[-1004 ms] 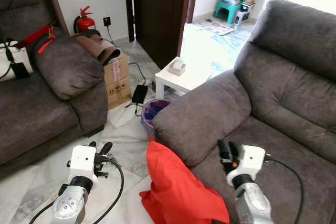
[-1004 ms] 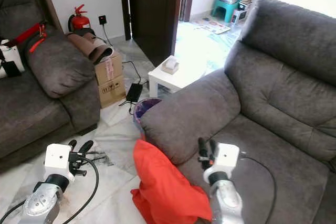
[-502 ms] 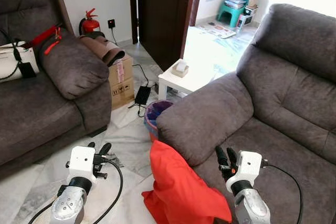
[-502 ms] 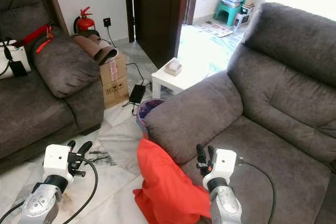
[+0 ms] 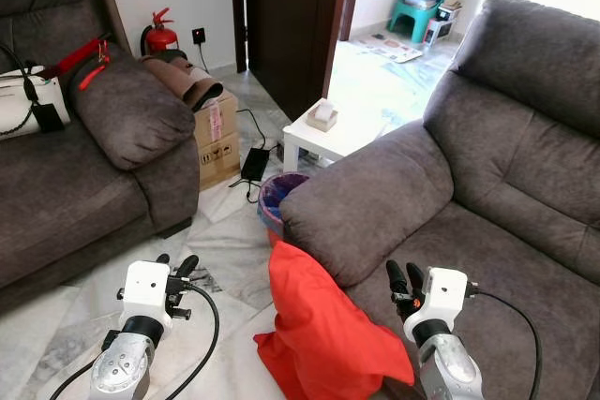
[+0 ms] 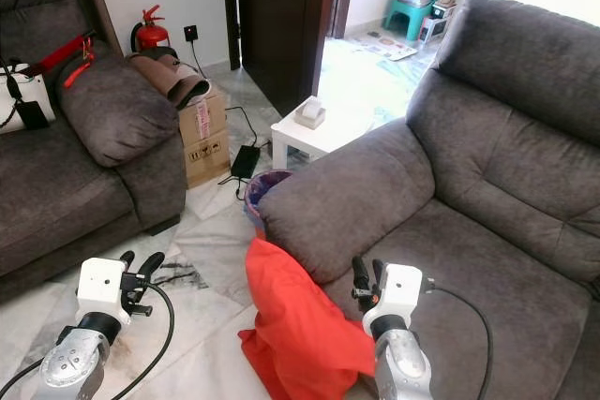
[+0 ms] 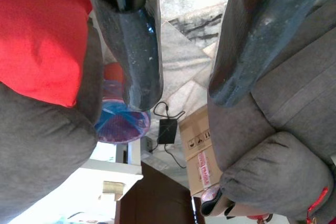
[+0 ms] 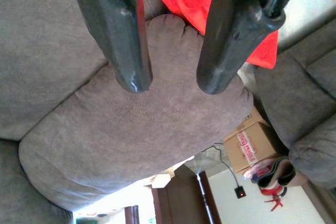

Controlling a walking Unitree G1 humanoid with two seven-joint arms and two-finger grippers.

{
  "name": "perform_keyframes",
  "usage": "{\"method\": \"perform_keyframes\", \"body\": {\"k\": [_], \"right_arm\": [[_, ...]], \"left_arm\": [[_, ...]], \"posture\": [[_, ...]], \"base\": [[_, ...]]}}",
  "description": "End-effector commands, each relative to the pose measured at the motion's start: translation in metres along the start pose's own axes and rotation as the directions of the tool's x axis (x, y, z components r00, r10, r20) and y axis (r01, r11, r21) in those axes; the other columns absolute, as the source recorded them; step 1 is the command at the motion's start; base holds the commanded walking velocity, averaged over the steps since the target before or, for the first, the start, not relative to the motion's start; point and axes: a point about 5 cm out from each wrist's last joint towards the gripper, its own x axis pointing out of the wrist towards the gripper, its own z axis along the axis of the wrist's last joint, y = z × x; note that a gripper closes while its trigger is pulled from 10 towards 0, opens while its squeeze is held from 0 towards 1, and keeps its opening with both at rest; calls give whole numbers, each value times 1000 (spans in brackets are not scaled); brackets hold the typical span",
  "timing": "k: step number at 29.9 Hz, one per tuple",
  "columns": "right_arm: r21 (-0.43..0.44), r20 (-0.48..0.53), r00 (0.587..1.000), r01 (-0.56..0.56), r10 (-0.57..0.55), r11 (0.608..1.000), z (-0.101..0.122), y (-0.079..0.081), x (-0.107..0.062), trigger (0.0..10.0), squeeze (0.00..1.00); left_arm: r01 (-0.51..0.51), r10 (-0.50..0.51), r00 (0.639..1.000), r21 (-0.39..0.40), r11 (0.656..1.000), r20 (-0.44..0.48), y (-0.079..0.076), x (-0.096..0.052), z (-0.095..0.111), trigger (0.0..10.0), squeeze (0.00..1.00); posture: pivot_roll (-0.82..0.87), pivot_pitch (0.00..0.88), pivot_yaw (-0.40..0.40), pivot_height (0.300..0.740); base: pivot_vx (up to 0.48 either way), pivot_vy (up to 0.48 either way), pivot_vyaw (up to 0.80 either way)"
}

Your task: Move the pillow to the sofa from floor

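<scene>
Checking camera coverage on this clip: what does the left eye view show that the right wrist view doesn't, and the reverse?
Left eye view alone: the left gripper open above the floor, the white side table, the purple bin. Right wrist view alone: the right gripper's fingers close up, open over the sofa armrest. Shared: the red pillow, the cardboard box.

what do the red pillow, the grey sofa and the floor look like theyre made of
Red pillow: thin, smooth woven fabric, slightly slack, judging by its soft creases. Grey sofa: matte, suede-like upholstery, probably microfibre, with a short brushed nap and stitched seams. Floor: polished pale stone tiles, likely marble, given the grey veining and sheen.
</scene>
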Motion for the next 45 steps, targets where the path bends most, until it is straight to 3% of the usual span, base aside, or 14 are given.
{"method": "perform_keyframes", "body": {"k": [1,4,24,33,35,36,38,45], "right_arm": [[-7,-25,1000,5,-5,1000,-4,-1,-1,10000,0],[9,17,1000,2,-2,1000,-1,-1,-2,10000,0],[5,-1,1000,3,-3,1000,-2,-2,-1,10000,0],[11,2,1000,-5,5,1000,-2,0,0,10000,0],[13,-1,1000,-8,8,1000,-3,2,1,10000,0],[13,-1,1000,-8,8,1000,-3,2,1,10000,0],[16,2,1000,-10,10,1000,-2,3,1,10000,0],[14,1,1000,-8,8,1000,-2,1,1,10000,0]], "left_arm": [[15,-15,1000,3,1000,-12,-2,0,-3,10000,0],[20,-20,1000,4,1000,-8,-3,2,-2,10000,0],[-13,13,999,-19,1000,-37,0,-1,-7,10000,0],[-89,88,981,0,996,-175,16,-25,-41,10000,0],[-91,90,958,12,996,-273,17,-35,-61,10000,0],[-91,90,958,12,996,-273,17,-35,-61,10000,0],[-122,128,930,40,992,-346,23,-51,-80,10000,0],[-186,191,932,45,981,-308,29,-54,-77,10000,0]], "posture": [[54,68,-35,652],[55,63,-35,652],[58,80,-38,652],[68,82,-37,652],[68,82,-37,652],[68,82,-37,652],[57,88,-34,652],[65,92,-39,652]], "base": [[0,0,0],[0,0,0],[0,0,0],[0,0,0],[0,0,0],[0,0,0],[0,0,0],[0,0,0]]}}
